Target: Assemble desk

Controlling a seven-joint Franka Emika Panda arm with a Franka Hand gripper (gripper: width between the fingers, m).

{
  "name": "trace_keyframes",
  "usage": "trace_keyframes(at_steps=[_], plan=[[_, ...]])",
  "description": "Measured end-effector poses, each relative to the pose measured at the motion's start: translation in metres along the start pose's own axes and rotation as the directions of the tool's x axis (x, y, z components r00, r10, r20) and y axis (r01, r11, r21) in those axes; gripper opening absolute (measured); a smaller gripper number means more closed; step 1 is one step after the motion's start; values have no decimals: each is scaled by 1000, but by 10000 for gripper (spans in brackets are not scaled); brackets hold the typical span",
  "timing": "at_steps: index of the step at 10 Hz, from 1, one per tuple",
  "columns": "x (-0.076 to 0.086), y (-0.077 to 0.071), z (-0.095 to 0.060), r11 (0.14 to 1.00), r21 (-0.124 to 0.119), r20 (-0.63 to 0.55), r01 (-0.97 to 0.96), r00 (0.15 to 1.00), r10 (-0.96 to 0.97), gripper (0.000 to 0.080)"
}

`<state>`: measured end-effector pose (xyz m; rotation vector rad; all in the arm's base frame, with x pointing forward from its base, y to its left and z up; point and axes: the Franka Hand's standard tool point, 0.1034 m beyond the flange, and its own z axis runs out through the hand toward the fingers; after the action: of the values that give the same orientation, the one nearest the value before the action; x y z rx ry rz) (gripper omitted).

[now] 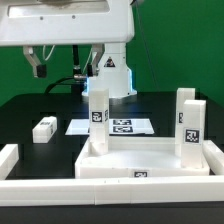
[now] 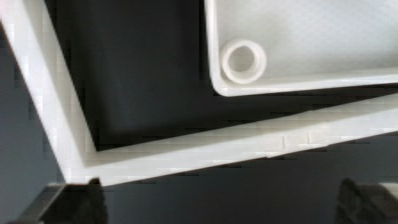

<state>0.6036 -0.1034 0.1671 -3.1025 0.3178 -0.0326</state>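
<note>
the desk top [image 1: 140,158] lies on the black table [image 1: 40,105], pushed into the corner of the white border rails [image 1: 215,165]. three legs already stand upright on it: one [image 1: 98,118] at its far corner on the exterior view's left, two [image 1: 189,125] on the right. a fourth leg [image 1: 44,128] lies loose on the table, well apart to the left. the fingers [image 2: 217,200] hang apart and empty above a corner of the top, where the wrist view shows an open round socket [image 2: 242,60]. the step in hand looks like fetching the next leg. that calls for travelling to the loose leg, lowering the fingers around it and closing squarely. the marker board [image 1: 115,126] sits behind the top.
</note>
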Motion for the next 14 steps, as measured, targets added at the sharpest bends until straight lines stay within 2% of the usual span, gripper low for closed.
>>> trace_keyframes(at_steps=[1,2,3,4,5,8,9,10,12,14], plan=[[-17,19,19,998,5,97,55,994,-55,649],[-30,44,35,998,13,194,56,979,-58,649],[-41,62,44,999,22,255,43,966,-48,649],[-60,71,50,999,42,351,15,936,-29,649],[-70,76,53,999,47,415,-9,910,-12,649],[-76,74,56,999,53,579,-11,815,-21,649],[-82,79,63,998,61,625,-13,780,-28,649],[-98,91,79,997,62,694,-39,720,-15,649],[-126,103,98,997,51,794,-62,608,-3,649],[-126,101,102,997,43,795,-63,607,5,649]])
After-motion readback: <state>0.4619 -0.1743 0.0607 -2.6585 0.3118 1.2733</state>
